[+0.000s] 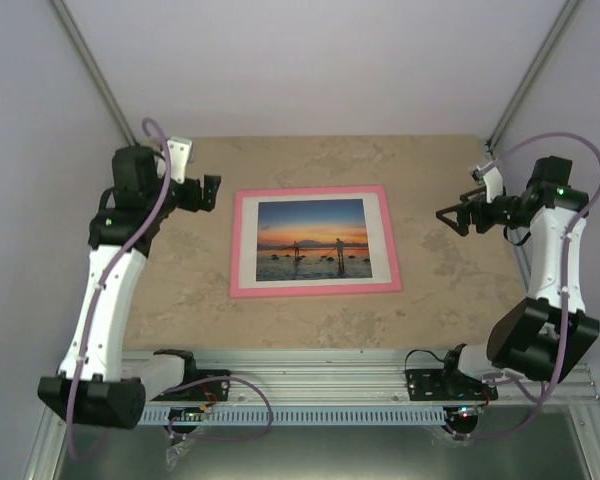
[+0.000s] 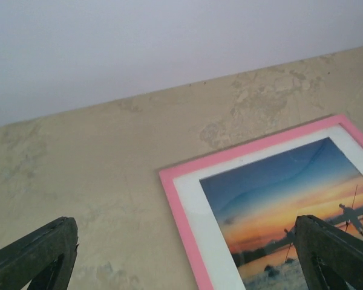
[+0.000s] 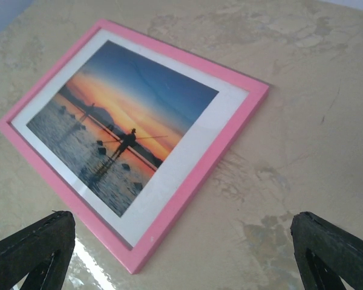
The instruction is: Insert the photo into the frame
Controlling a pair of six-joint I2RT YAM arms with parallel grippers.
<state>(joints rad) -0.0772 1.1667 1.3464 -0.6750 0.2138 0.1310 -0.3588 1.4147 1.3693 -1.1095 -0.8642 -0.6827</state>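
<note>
Left pincer (image 1: 208, 192) and right pincer (image 1: 454, 218) hover spread wide, gripping nothing, on either side of the pink frame (image 1: 310, 290) lying flat on the worktop (image 1: 450, 300), the photo (image 1: 313, 238) inside it.

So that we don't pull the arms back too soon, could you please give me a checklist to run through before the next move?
1. The photo sits inside the frame, picture side up: ok.
2. The frame lies flat on the table: ok.
3. The left gripper is open and apart from the frame: ok.
4. The right gripper is open and apart from the frame: ok.
5. The frame's back is fastened: cannot tell, it faces down.
</note>
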